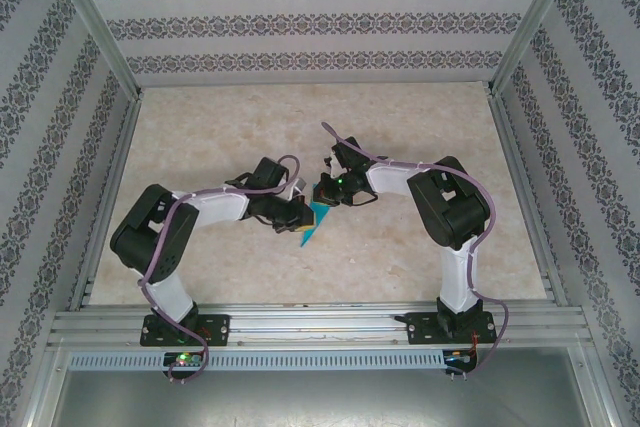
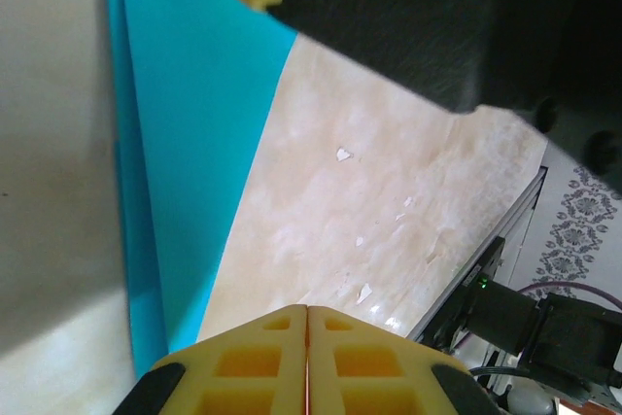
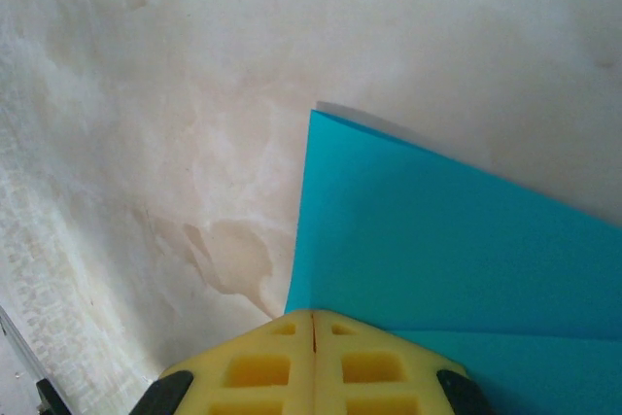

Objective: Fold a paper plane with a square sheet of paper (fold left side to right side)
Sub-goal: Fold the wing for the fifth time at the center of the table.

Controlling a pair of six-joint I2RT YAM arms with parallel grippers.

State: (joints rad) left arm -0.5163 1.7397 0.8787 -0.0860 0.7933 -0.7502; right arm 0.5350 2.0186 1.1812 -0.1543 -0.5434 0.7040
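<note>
Two closed end effectors (image 2: pixel 307 323) (image 3: pixel 313 328) on paper (image 3: pixel 437 240)

The teal-blue sheet of paper (image 1: pixel 314 221), folded into a narrow pointed wedge, lies near the middle of the counter (image 1: pixel 420 257)

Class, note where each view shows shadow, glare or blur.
Top external view: evenly lit, sharp. Left wrist view: bright specks on the beige marbled table, blurred dark mass top right. Right wrist view: the teal-blue folded paper casts a thin shadow along its upper edge.
</note>
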